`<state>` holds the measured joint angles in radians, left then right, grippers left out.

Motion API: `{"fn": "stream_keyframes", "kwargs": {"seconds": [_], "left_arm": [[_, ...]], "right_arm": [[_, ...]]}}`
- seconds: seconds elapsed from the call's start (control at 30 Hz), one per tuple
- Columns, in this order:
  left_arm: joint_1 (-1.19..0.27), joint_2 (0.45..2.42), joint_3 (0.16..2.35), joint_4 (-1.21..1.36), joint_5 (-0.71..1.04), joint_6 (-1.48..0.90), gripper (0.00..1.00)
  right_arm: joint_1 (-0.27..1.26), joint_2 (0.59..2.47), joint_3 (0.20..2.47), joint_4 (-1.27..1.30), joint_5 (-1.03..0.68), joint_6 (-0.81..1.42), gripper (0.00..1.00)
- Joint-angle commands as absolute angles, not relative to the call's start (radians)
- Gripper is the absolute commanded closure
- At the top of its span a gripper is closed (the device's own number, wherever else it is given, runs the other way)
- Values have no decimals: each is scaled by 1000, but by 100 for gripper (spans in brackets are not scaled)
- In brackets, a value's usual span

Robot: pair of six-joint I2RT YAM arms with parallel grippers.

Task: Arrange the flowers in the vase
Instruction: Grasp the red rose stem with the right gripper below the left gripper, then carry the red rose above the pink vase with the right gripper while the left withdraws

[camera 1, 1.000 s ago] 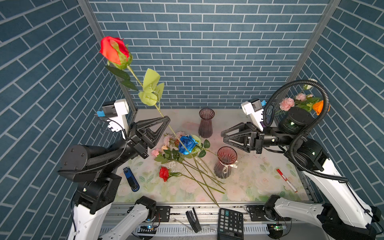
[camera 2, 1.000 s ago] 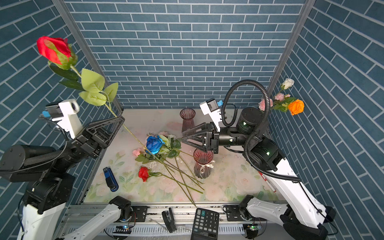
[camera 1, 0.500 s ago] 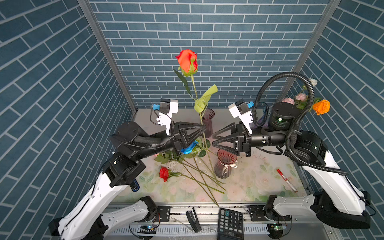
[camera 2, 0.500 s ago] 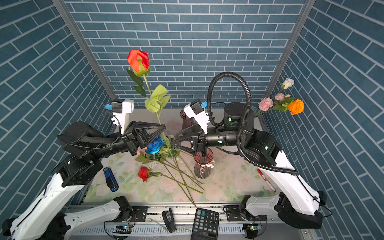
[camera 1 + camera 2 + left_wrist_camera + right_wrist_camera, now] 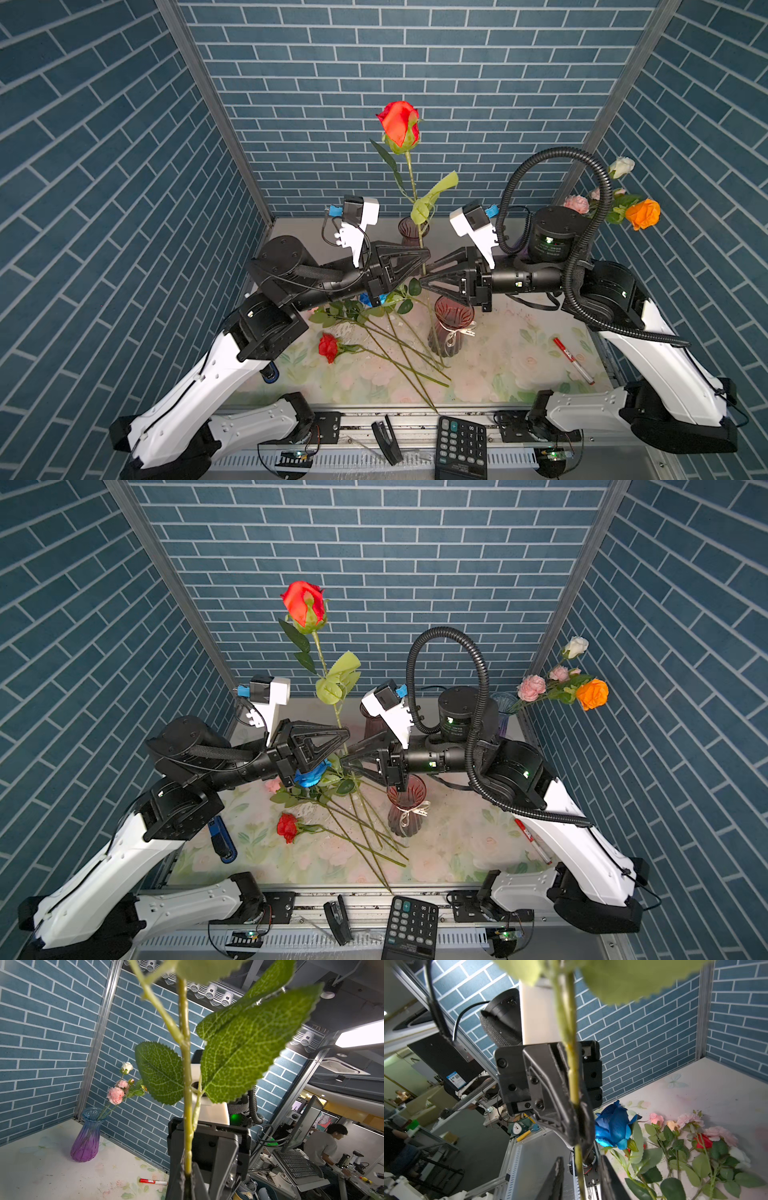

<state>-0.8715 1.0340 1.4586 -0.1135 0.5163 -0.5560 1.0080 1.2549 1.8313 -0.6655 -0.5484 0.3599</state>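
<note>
My left gripper is shut on the green stem of a tall red rose, which it holds upright over the middle of the table. My right gripper faces it from the right, just below that grip. It is open, with the stem between its fingers and a gap on each side. More flowers lie on the mat: a blue rose, a small red rose and pink blooms. A blue-purple vase in the back right corner holds pink, white and orange flowers.
A dark red vase with a ribbon stands just under my right gripper. A second dark vase stands behind. A red marker lies at the right. A calculator and a stapler sit on the front rail, and a blue object lies at the left.
My left arm swung the red rose from the far left to the middle and stood it upright. My right gripper moved left to the stem and its jaws narrowed around it.
</note>
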Motion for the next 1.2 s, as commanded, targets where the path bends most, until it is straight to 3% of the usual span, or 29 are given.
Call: {"fn": "stream_keyframes", "kwargs": {"seconds": [0.0, 0.07, 0.13, 0.2, 0.27, 0.7, 1.17], "left_arm": [[-888, 1022, 1477, -72, 515, -547, 100], [-891, 1022, 1476, -72, 523, -551, 98], [-893, 1020, 1474, -79, 530, -551, 81], [-893, 1003, 1478, -116, 515, -535, 54], [-893, 968, 1477, -188, 469, -502, 43], [-893, 563, 1200, -386, 234, -434, 49], [-893, 438, 987, -334, 244, -535, 49]], "right_arm": [[1011, 1248, 1835, -636, -511, 363, 86], [1011, 1243, 1831, -628, -494, 371, 100], [1010, 1233, 1824, -622, -460, 377, 100], [1009, 1205, 1806, -612, -400, 378, 100], [1011, 1164, 1785, -604, -310, 367, 100], [1009, 1008, 1654, -447, 225, 53, 100], [965, 1020, 1345, -241, 206, 158, 100]]}}
